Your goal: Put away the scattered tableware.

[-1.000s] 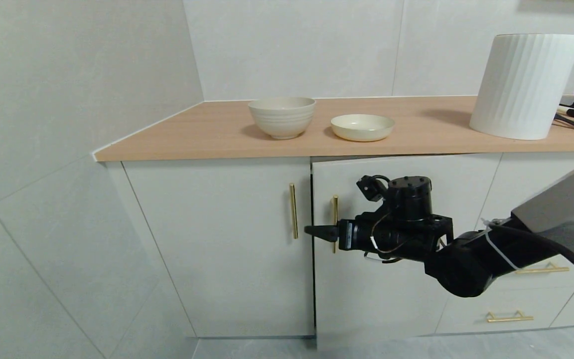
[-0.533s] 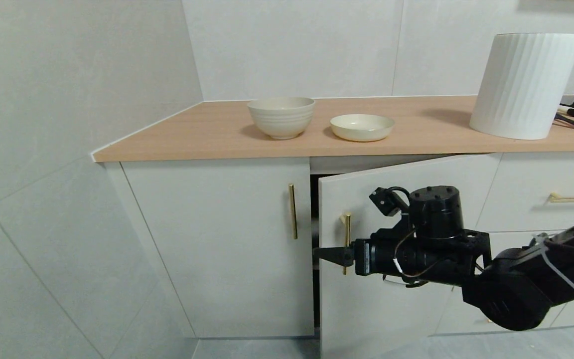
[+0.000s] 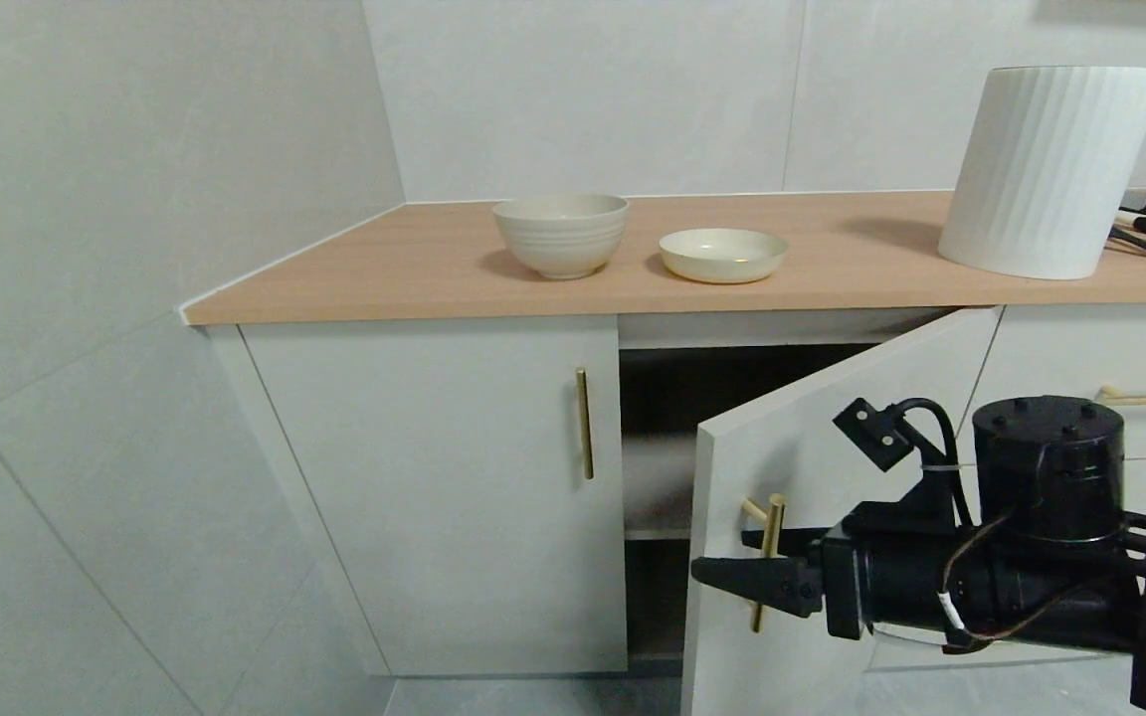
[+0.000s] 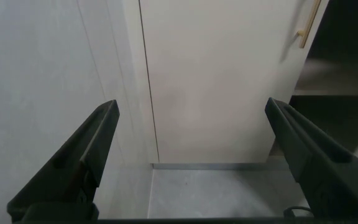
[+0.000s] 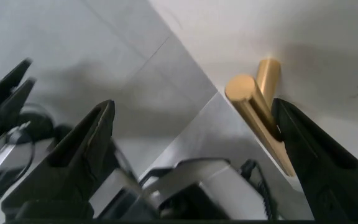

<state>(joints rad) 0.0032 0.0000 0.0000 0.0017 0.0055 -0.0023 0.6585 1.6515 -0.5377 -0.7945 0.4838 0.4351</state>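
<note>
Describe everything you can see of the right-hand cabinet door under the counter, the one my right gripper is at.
The cabinet door is a flat, plain off-white panel that looks like matte laminate. It stands partly open, hinged on its right side, with its free edge angled out toward the robot, exposing a dark interior with a pale shelf. A vertical brass-coloured bar handle sits near the free edge on short posts. The right gripper straddles that handle, jaws open, one finger close against the bar.

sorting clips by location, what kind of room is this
Most likely a kitchen: a wooden countertop carrying a bowl and a shallow dish, tiled walls, and base cabinets, one door ajar with the right pincer at its brass handle.
</note>
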